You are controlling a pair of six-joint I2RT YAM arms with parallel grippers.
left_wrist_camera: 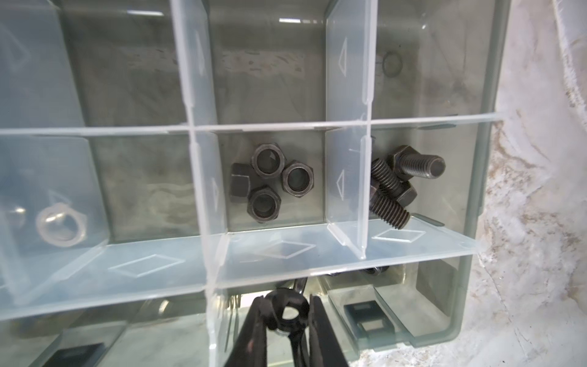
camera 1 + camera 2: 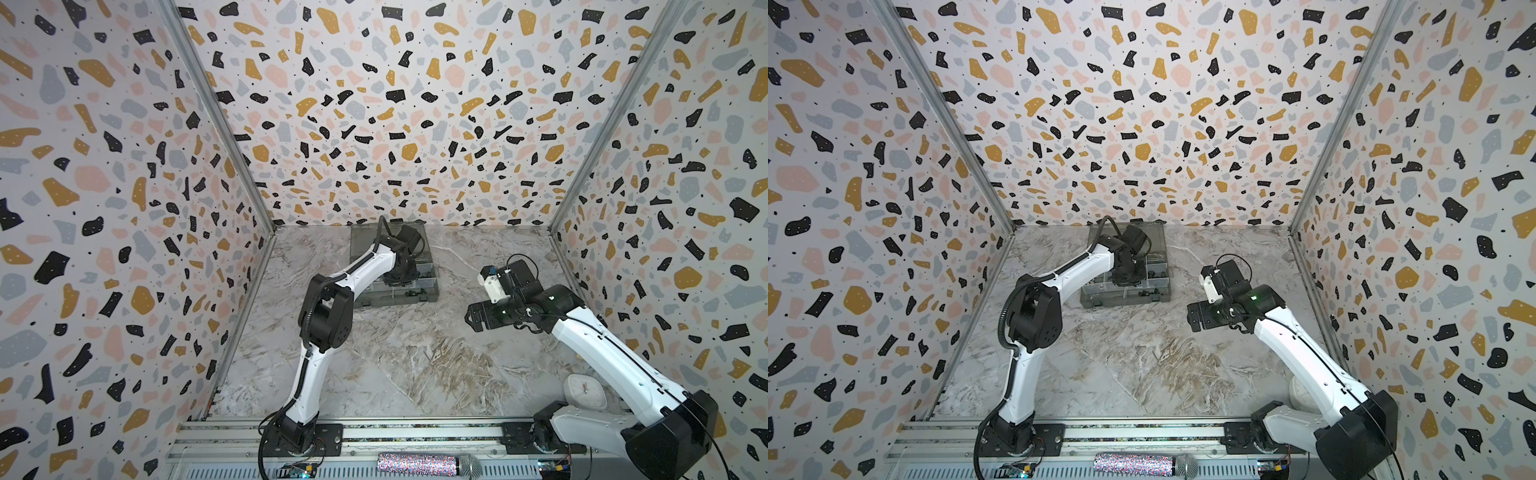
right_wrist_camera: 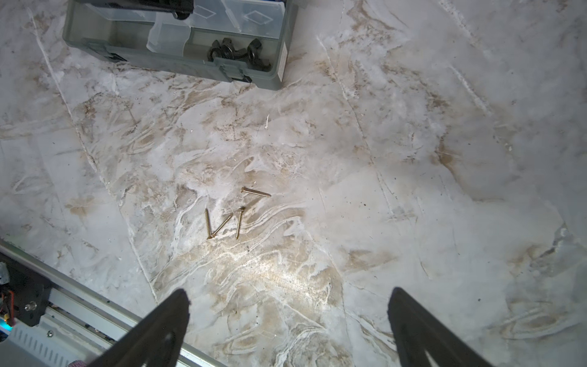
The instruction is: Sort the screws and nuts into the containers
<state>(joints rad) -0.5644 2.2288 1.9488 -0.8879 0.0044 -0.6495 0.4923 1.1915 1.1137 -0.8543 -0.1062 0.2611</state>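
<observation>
Marble tabletop point(image 2: 415, 365) under you. Your right claw point(image 3: 287, 295) spread wide, holding nothing, hovering above bare marble. Just ahead of it, four thin brass screws point(image 3: 236, 213) loose on tabletop, short of grey box point(image 3: 178, 65). Pile of black wing nuts point(image 3: 241, 54) in box's front corner compartment. Your left claw point(image 1: 287, 298) down over box, pinching one black wing nut point(image 1: 276, 303). Beyond it, four hex nuts point(image 1: 270, 184) in one compartment, three black bolts point(image 1: 400, 184) next door.
</observation>
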